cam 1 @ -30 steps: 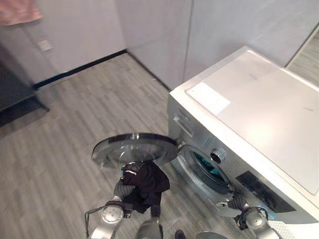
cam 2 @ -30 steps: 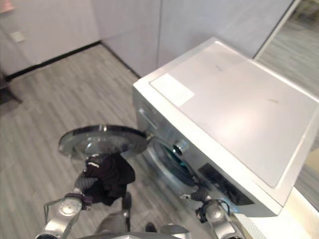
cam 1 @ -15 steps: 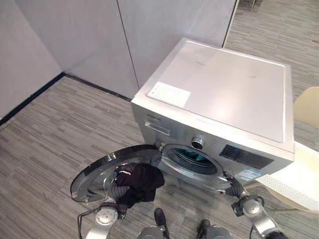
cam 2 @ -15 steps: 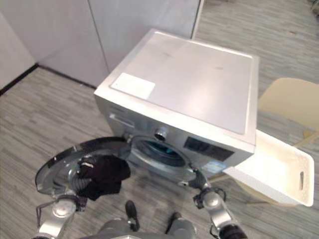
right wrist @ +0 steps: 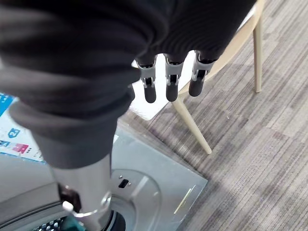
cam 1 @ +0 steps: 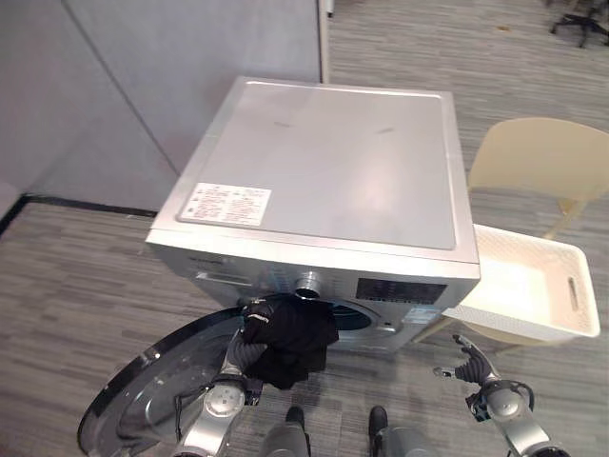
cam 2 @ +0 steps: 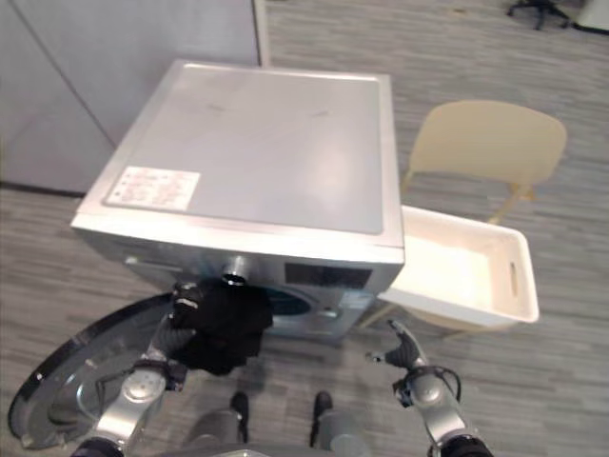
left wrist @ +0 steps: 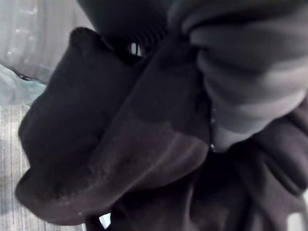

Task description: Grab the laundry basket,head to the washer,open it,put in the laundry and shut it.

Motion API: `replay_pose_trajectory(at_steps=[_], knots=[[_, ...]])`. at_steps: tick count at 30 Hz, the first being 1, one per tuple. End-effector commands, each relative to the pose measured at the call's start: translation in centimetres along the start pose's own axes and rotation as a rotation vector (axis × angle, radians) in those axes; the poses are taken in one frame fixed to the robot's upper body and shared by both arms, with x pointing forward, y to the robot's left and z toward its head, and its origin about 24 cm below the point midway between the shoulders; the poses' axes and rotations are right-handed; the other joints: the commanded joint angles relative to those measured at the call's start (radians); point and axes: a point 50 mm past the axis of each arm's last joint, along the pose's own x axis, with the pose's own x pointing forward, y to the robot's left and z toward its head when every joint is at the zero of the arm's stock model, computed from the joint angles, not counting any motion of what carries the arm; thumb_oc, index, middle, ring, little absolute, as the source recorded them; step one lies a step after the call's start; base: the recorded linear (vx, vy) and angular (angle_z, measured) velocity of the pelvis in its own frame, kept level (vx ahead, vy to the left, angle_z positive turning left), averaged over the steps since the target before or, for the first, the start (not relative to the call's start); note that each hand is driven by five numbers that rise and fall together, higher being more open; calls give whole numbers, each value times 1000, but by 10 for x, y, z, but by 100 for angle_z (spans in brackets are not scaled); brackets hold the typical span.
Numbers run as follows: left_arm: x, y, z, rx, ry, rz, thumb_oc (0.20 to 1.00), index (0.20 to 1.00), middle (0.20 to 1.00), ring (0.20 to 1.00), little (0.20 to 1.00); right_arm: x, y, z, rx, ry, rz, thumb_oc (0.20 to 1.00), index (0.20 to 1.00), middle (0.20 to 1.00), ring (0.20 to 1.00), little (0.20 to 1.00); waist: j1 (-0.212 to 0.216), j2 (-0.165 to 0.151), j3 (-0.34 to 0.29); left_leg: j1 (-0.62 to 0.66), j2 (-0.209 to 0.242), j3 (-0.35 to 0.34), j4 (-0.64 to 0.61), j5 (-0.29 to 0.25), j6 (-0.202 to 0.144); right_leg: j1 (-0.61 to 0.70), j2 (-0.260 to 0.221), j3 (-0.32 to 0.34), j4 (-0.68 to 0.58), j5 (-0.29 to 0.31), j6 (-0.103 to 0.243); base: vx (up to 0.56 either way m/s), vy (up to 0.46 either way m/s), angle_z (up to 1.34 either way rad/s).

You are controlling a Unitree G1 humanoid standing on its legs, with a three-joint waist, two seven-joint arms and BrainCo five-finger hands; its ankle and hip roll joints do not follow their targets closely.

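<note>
One bundle of black cloth [cam 1: 288, 337] is clamped in the left hand [cam 1: 255, 324] before the silver front-loading washer's [cam 1: 324, 171] open round door [cam 1: 152, 386]; the right hand [cam 1: 470, 358] hangs with fingers [right wrist: 169, 83] apart.

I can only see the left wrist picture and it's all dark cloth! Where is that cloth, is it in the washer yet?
Observer: Not yet. The left hand holds the dark garment right in front of the washer, at its round opening.
Operator: Is the door open?
Observer: Yes, the washer door is swung wide open, low and to the robot's left.
Operator: What's the other hand doing?
Observer: The right hand holds nothing, fingers straight, off to the right of the washer.
Operator: Where's the basket?
Observer: The white laundry basket sits on a beige chair just right of the washer.
</note>
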Motion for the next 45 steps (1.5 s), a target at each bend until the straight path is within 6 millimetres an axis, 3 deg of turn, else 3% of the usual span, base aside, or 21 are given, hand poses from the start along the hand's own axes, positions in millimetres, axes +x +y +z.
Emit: replay_pose_trajectory(at_steps=[1,4,5,12,15,16,17,19,20,23,28,29,32,37,38,39,40,41,42,44,45], knots=[[10,20,54,-23,-236,90,200,200,200,200,200,12,-23,39,18,-145,-105,1000,1000,1000,1000,1000,5,-5,111,-167,-4,43,71,-76,37,-128,8,7,90,-48,47,-188,95,-80],[16,26,85,-89,-352,140,200,200,200,200,200,15,-32,57,48,-204,-153,1000,1000,1000,1000,1000,6,-20,144,-334,9,80,249,-149,76,-311,-5,19,242,-80,37,-174,51,-69],[16,24,91,-123,-375,139,200,200,200,200,200,15,-34,61,60,-218,-162,1000,1000,1000,1000,1000,3,-19,151,-373,15,68,322,-201,75,-338,-8,22,288,-124,37,-58,-27,-40],[29,12,162,-329,-570,146,200,200,200,200,200,18,-46,112,138,-388,-244,1000,1000,1000,1000,1000,-41,-14,138,-812,55,23,719,-323,103,-762,-10,17,627,-223,-5,-98,-40,9],[32,11,180,-373,-611,157,200,200,200,200,200,17,-45,117,175,-409,-253,1000,1000,1000,1000,1000,-53,-9,118,-908,61,-2,797,-348,112,-852,-10,17,695,-252,-18,-14,-23,-4],[34,13,199,-373,-656,171,200,200,200,200,200,15,-45,121,194,-432,-260,1000,1000,1000,1000,1000,-64,-7,108,-977,69,-15,860,-372,121,-923,-11,23,757,-271,-24,19,-18,3],[34,13,200,-373,-657,171,200,200,200,200,200,15,-46,121,194,-433,-261,1000,1000,1000,1000,1000,-64,-5,104,-986,70,-17,866,-374,121,-931,-11,22,762,-274,-24,0,0,0],[36,25,223,-353,-712,219,200,200,200,200,200,12,-46,123,211,-455,-260,1000,1000,1000,1000,1000,-80,0,88,-1052,76,-28,922,-393,129,-997,-11,32,814,-290,-31,27,-6,-4],[37,41,252,-347,-770,282,200,200,200,200,200,10,-44,121,223,-466,-247,1000,1000,1000,1000,1000,-98,3,77,-1102,82,-38,970,-409,134,-1046,-6,36,860,-303,-37,40,-9,-3],[35,79,300,-346,-852,400,200,200,200,200,200,6,-40,120,223,-491,-216,1000,1000,1000,1000,1000,-124,12,62,-1168,88,-48,1031,-431,137,-1114,0,42,917,-318,-40,34,-13,-10],[3,126,372,-357,-1020,548,200,200,200,200,200,2,-42,130,223,-560,-198,1000,1000,1000,1000,1000,-152,20,54,-1236,98,-55,1084,-450,134,-1176,5,43,957,-317,-29,28,-16,-7],[3,126,372,-357,-1020,547,200,200,200,200,200,2,-42,130,224,-560,-199,1000,1000,1000,1000,1000,-152,20,54,-1236,98,-55,1085,-450,134,-1176,5,42,957,-317,-29,0,0,0],[-36,155,413,-255,-1163,709,200,200,200,200,200,-4,-49,137,211,-623,-191,1000,1000,1000,1000,1000,-169,25,55,-1268,106,-56,1105,-457,131,-1206,15,44,965,-310,-19,26,-2,-1],[-58,174,428,-117,-1209,806,200,200,200,200,200,-13,-56,138,201,-671,-185,1000,1000,1000,1000,1000,-175,31,57,-1304,115,-63,1142,-467,132,-1233,24,41,976,-306,-13,23,-2,-8],[-56,179,426,-3,-1164,838,238,238,238,238,238,-14,-56,133,198,-659,-182,1000,1000,1000,1000,1000,-172,37,57,-1316,114,-67,1158,-470,133,-1241,21,38,986,-308,-12,21,-5,-7],[-56,179,427,-1,-1164,837,410,410,410,410,410,-14,-56,133,199,-659,-182,1000,1000,1000,1000,1000,-171,37,56,-1318,113,-68,1160,-471,133,-1243,21,37,988,-309,-12,18,-6,-5],[-49,178,423,72,-1122,838,1000,1000,1000,1000,1000,-13,-55,130,195,-648,-182,1000,1000,1000,1000,1000,-168,40,55,-1322,111,-69,1167,-472,134,-1245,19,36,995,-311,-12,0,0,0],[-39,175,421,265,-1044,865,1000,1000,1000,1000,1000,-12,-56,129,195,-642,-181,1000,1000,1000,1000,1000,-165,47,52,-1323,107,-68,1173,-471,135,-1249,13,32,1008,-314,-14,9,-9,5],[-40,175,422,268,-1045,865,1000,1000,1000,1000,1000,-12,-56,130,197,-643,-181,1000,1000,1000,1000,1000,-164,45,53,-1324,106,-68,1173,-471,135,-1249,13,32,1008,-314,-14,7,-14,11],[-21,170,417,671,-873,869,1000,1000,1000,1000,1000,-10,-62,129,170,-639,-185,1000,1000,1000,1000,1000,-158,49,46,-1318,95,-68,1177,-469,137,-1246,7,31,1024,-322,-14,0,-18,14],[-21,169,418,676,-874,868,1000,1000,1000,1000,1000,-10,-62,129,174,-640,-186,1000,1000,1000,1000,1000,-156,46,47,-1318,94,-68,1177,-469,137,-1246,6,31,1025,-322,-14,-2,-20,16]])
